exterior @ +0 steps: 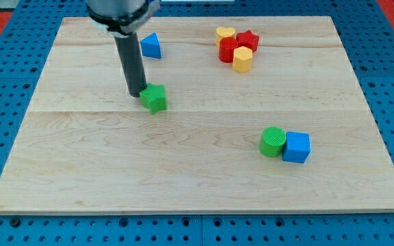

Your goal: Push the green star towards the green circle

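One dark rod, with no jaws to open or close, sets my tip against the upper-left side of the green star, left of the board's centre, well apart from the green circle beside a blue cube at lower right.

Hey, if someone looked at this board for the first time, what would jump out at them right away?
Probably the dark rod coming down from the view's top, my tip right against the upper left of the green star. Next, the red and yellow cluster near the view's top right, then the green circle touching a blue cube at lower right.
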Controlling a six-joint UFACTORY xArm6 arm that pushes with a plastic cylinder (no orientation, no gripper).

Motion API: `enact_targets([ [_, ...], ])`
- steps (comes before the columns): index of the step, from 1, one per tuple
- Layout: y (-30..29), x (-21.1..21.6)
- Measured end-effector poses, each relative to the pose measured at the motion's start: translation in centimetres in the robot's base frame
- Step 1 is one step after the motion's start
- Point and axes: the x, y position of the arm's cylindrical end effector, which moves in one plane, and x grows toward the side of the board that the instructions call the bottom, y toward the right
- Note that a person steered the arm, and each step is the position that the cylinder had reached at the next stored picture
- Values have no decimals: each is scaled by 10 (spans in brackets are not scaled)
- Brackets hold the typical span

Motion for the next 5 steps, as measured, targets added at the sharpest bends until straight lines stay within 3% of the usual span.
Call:
enact_targets([
  [5,123,71],
])
